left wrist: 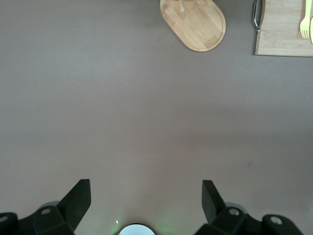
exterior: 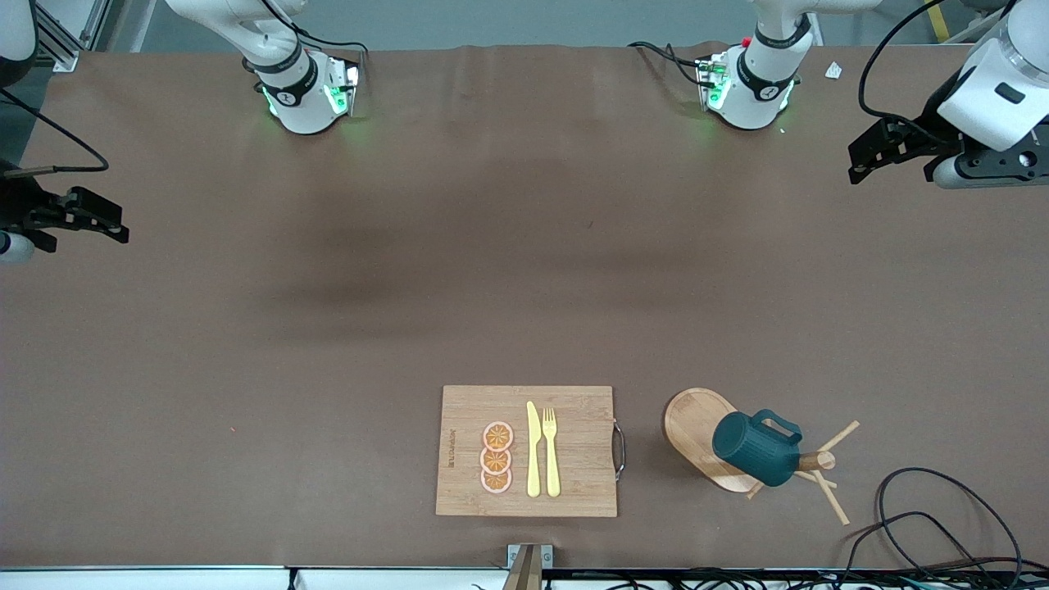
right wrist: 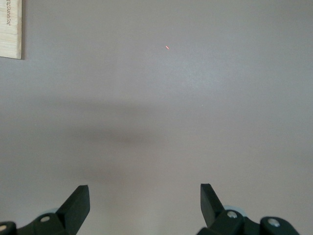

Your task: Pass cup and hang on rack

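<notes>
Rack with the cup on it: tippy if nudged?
Probably somewhat. The cup hangs on one peg, off to one side of the rack post. The wide oval base likely resists sliding pushes; bumping the thin pegs seems riskier.

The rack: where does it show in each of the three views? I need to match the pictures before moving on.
Front view: the rack stands near the front camera, toward the left arm's end, with the cup hanging on it.
Left wrist view: only the rack's oval base shows at the picture's edge; the cup is out of frame.
Right wrist view: not in it.
Shared landmark: the bamboo cutting board beside the rack.
</notes>
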You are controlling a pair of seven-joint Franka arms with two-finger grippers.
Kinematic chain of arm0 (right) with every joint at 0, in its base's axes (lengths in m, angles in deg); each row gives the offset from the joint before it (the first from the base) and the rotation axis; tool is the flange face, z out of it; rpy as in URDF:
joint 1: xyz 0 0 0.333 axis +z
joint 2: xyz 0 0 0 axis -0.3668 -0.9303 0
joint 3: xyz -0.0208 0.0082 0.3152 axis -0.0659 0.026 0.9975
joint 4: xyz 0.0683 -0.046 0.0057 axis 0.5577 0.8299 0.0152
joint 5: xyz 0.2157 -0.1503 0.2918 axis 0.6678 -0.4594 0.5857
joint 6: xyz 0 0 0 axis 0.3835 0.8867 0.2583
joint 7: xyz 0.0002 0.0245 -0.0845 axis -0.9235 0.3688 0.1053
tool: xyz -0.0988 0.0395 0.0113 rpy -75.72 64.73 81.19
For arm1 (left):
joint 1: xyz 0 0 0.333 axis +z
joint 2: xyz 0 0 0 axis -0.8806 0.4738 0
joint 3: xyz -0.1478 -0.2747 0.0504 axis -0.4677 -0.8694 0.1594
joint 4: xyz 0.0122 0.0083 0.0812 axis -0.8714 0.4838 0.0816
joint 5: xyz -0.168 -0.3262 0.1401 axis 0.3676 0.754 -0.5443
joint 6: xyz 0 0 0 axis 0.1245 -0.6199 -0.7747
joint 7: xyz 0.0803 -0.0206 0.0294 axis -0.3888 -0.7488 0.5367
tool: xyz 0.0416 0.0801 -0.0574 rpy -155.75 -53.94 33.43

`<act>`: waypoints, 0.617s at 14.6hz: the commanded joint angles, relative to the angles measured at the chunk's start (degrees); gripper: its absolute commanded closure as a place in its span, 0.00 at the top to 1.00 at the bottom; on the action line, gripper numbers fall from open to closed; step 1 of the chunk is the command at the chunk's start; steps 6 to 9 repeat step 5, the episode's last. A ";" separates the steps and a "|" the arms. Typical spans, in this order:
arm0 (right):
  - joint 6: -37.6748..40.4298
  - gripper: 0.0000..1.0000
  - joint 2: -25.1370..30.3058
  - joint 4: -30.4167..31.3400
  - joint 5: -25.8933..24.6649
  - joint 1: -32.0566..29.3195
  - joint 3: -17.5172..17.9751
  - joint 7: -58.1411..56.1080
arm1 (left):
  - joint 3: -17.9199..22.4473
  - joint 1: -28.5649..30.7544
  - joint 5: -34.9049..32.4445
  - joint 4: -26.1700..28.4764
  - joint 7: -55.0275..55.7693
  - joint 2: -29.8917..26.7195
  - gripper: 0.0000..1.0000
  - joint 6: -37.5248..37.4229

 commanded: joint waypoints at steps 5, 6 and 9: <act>-0.23 1.00 1.00 0.80 -0.57 -0.33 0.73 -0.74 | -0.02 0.81 -0.22 -0.63 -0.32 -0.50 1.00 -0.15; -0.23 1.00 1.00 0.80 -0.57 -0.33 0.73 -0.74 | -0.02 0.81 -0.22 -0.63 -0.32 -0.50 1.00 -0.15; -0.23 1.00 1.00 0.80 -0.57 -0.33 0.73 -0.74 | -0.02 0.81 -0.22 -0.63 -0.32 -0.50 1.00 -0.15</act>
